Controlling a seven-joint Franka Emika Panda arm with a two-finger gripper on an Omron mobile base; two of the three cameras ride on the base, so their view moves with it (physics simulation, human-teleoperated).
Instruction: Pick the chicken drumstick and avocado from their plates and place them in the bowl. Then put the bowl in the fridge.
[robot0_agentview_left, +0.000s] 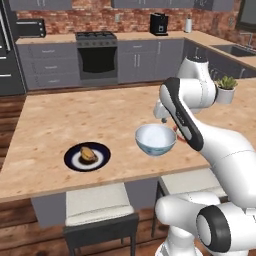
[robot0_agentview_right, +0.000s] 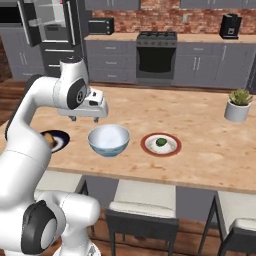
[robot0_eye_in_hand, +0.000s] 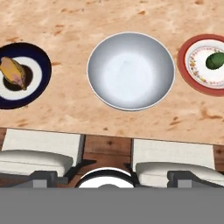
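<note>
The pale blue-white bowl (robot0_eye_in_hand: 130, 70) stands empty near the counter's front edge, between the two plates. The golden-brown chicken drumstick (robot0_eye_in_hand: 14, 72) lies on the navy plate (robot0_eye_in_hand: 35, 83) to its left. On the other side, the dark green avocado (robot0_eye_in_hand: 215, 61) sits on the red-rimmed white plate (robot0_eye_in_hand: 186, 54). My gripper (robot0_agentview_right: 86, 119) hangs well above the counter, just left of the bowl (robot0_agentview_right: 109, 140) in the right base view, open and holding nothing. My arm hides part of the navy plate (robot0_agentview_right: 59, 141) there. The fridge (robot0_agentview_right: 50, 30) stands at the far left wall with its doors open.
A potted plant (robot0_agentview_right: 239, 105) stands at the counter's right end. Stools (robot0_eye_in_hand: 39, 159) are tucked under the front edge. An oven (robot0_agentview_left: 97, 57) and grey cabinets line the back wall. Bare wood counter lies behind the bowl and plates.
</note>
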